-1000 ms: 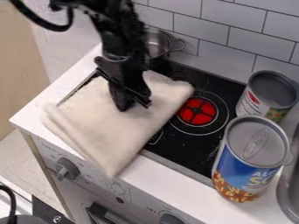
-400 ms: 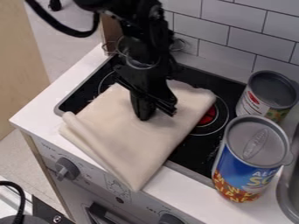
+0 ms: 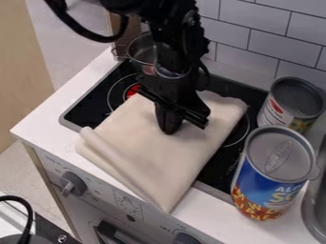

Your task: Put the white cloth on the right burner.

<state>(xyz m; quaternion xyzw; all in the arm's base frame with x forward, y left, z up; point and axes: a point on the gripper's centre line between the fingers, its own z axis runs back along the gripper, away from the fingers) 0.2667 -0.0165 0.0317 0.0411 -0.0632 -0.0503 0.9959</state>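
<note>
On the right, two cans stand close to the right burner (image 3: 239, 135): a large blue can with a metal lid (image 3: 273, 171) nearer the front, and just behind it a can with a grey metal top (image 3: 290, 105). Black cooktop (image 3: 219, 170) shows between the cloth and the blue can. At the back, a metal pot (image 3: 141, 50) stands partly behind the black arm (image 3: 172, 43), and the left burner (image 3: 132, 90) glows red beside the cloth. White tiles (image 3: 255, 38) line the wall behind the cooktop, knobs (image 3: 73, 183) sit on the stove's front, and a metal basin (image 3: 310, 205) rims the right edge.

The pincer (image 3: 172, 129) hangs down over the middle of the cooktop, its lower end against the upper face of the white cloth (image 3: 153, 150). How far it is open, and whether it grasps the cloth, I cannot tell. The cloth lies slantwise, folded, over the middle of the cooktop and most of the right burner, whose ring shows past its right side; one corner reaches over the white worktop (image 3: 45, 121) at the front.
</note>
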